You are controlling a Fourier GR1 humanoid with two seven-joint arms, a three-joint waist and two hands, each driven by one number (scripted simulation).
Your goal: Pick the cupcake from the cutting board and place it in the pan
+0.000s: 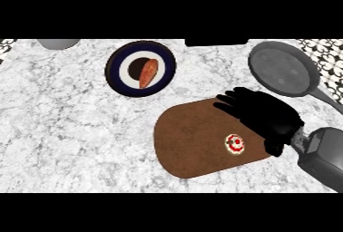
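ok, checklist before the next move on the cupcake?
1. Cupcake on board, unobstructed: ok.
2. Right hand open, holding nothing: ok.
3. Hand lined up on cupcake: not ok, it shows beside it, on the pan's side.
4. Hand's height over board: cannot tell.
5. Pan holds nothing: ok.
6. Left hand out of the way: cannot tell, not in view.
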